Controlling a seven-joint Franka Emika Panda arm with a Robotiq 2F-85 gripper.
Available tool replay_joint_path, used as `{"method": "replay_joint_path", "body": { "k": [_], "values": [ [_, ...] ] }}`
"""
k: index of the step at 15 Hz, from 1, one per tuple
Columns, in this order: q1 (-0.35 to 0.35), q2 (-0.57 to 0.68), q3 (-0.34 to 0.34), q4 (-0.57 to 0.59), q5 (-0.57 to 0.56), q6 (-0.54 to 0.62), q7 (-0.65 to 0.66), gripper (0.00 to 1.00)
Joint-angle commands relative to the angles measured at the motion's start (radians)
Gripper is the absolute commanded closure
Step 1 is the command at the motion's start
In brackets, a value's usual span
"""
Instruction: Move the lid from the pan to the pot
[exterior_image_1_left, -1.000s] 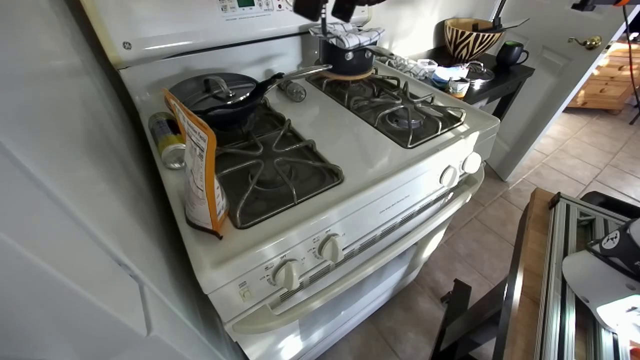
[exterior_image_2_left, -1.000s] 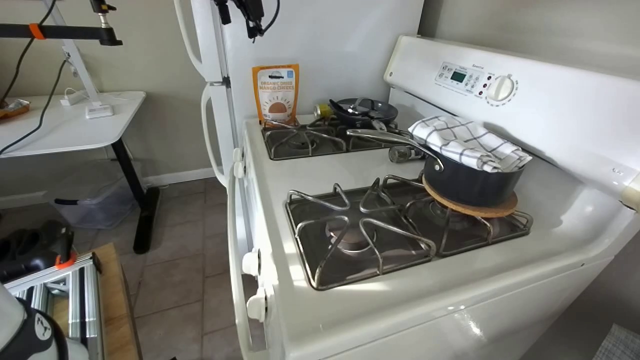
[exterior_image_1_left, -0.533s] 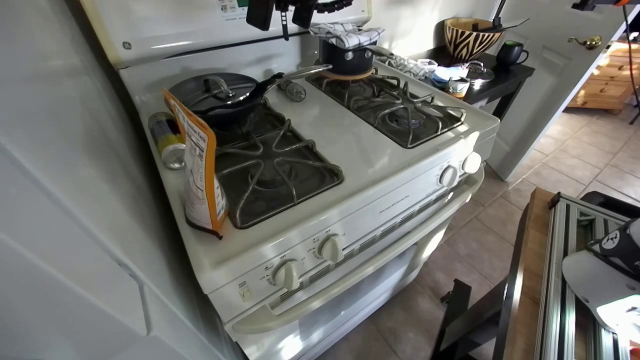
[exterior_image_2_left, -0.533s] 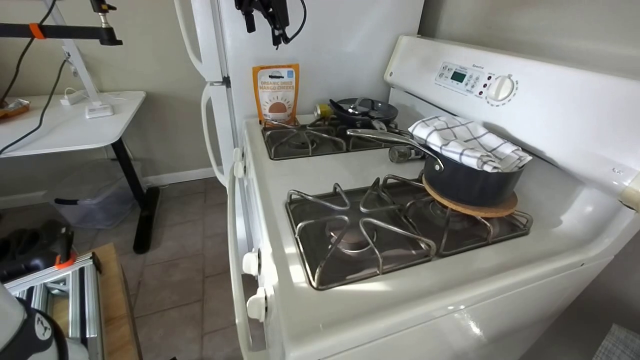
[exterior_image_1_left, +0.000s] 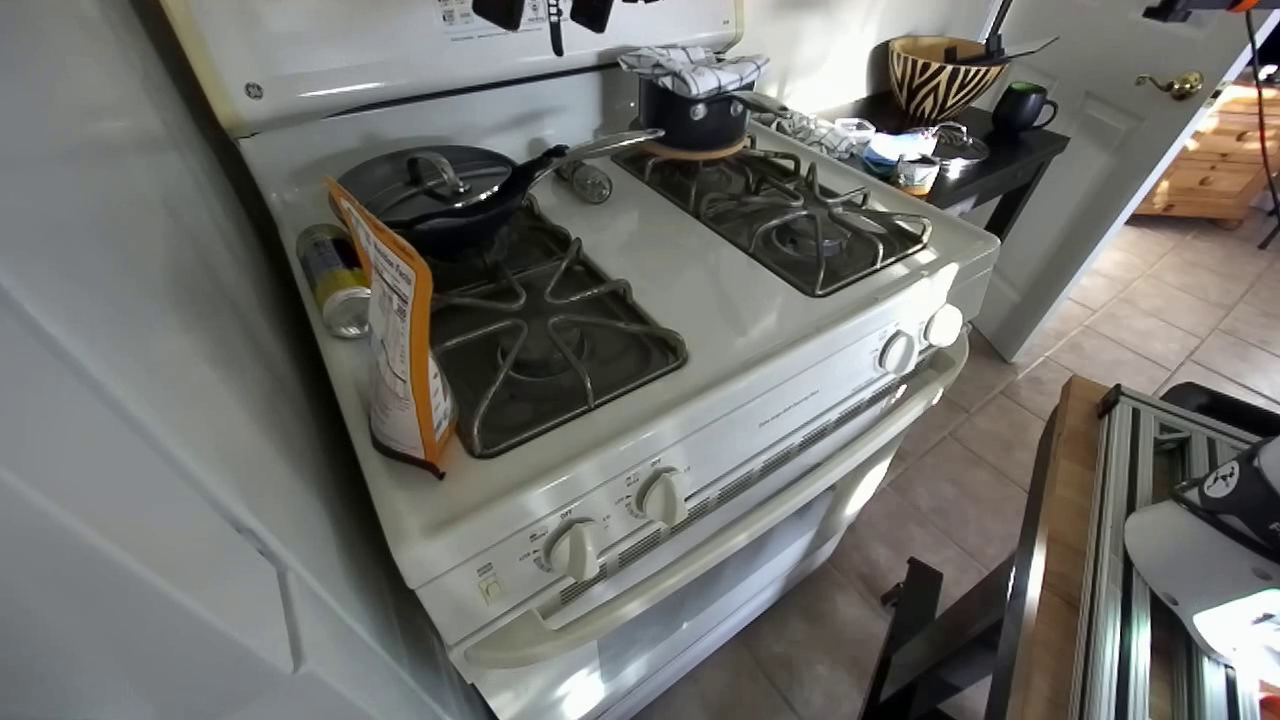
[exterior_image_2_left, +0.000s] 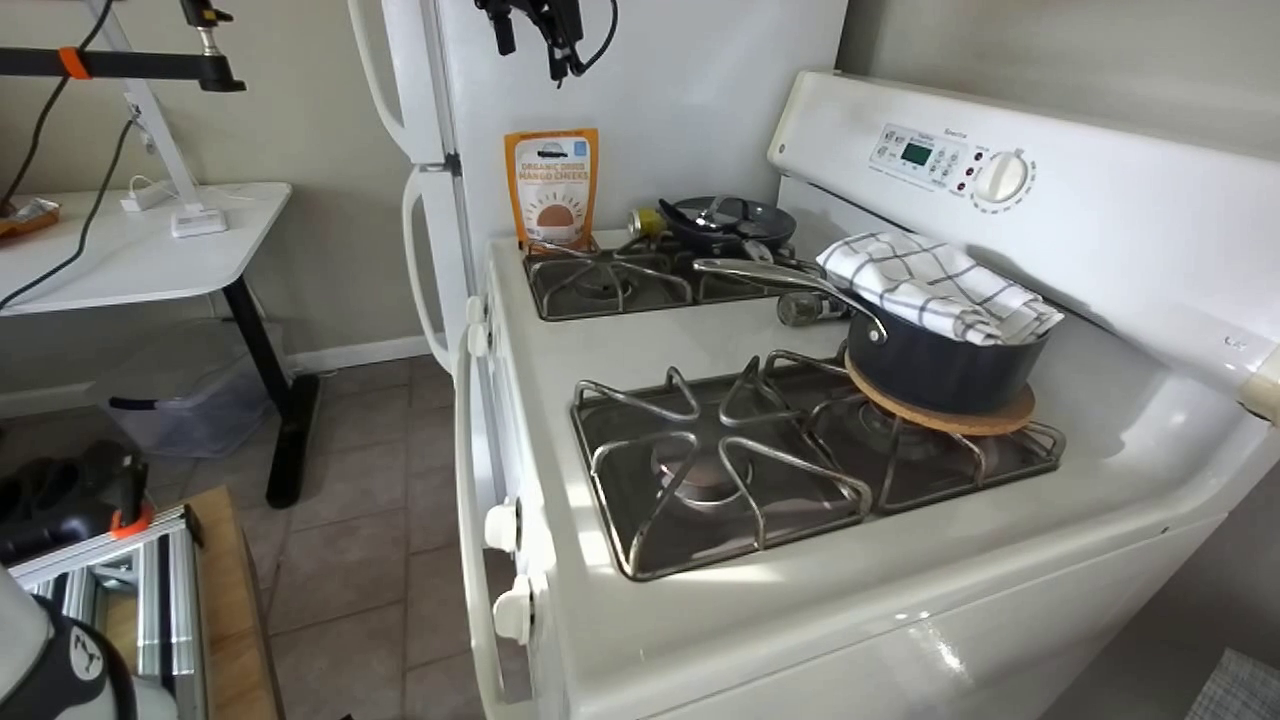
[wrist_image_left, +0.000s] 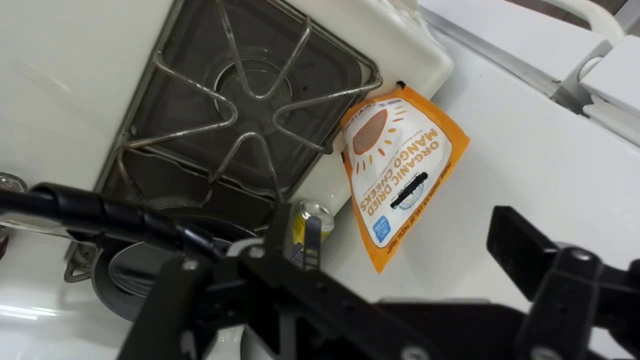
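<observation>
The lid (exterior_image_1_left: 480, 168), glass with a grey metal handle, lies on the black pan (exterior_image_1_left: 440, 235) at the stove's back left burner. In an exterior view the lid (exterior_image_2_left: 712, 212) and pan (exterior_image_2_left: 775, 228) show small at the far end. The dark pot (exterior_image_1_left: 675, 118) stands on a cork mat, a checked cloth over its top; it also shows in an exterior view (exterior_image_2_left: 925, 370). My gripper (wrist_image_left: 400, 240) is open and empty, high above the stove, in both exterior views (exterior_image_1_left: 545, 12) (exterior_image_2_left: 532, 50). In the wrist view the lid (wrist_image_left: 132, 270) is partly hidden by cable and gripper.
An orange-white mango bag (exterior_image_1_left: 400, 330) stands upright at the stove's left edge beside a lying yellow can (exterior_image_1_left: 335, 275). A spice jar (exterior_image_1_left: 588, 182) lies between the burners. The refrigerator (exterior_image_2_left: 640, 100) borders the stove. The pot's handle (exterior_image_2_left: 770, 270) sticks out forward.
My gripper has moved across toward the pan's side of the stove, dipping and then rising slightly. The lid, pan and pot have not moved.
</observation>
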Motion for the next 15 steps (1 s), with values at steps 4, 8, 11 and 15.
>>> {"method": "replay_joint_path", "body": {
  "k": [4,8,11,15],
  "values": [
    [0.020,0.085,0.030,0.138,-0.121,-0.101,0.225,0.00],
    [0.036,0.181,0.030,0.248,-0.119,-0.068,0.233,0.00],
    [0.028,0.276,0.006,0.356,-0.121,-0.092,0.181,0.00],
    [0.030,0.284,-0.022,0.357,-0.112,-0.080,0.166,0.00]
  ]
}}
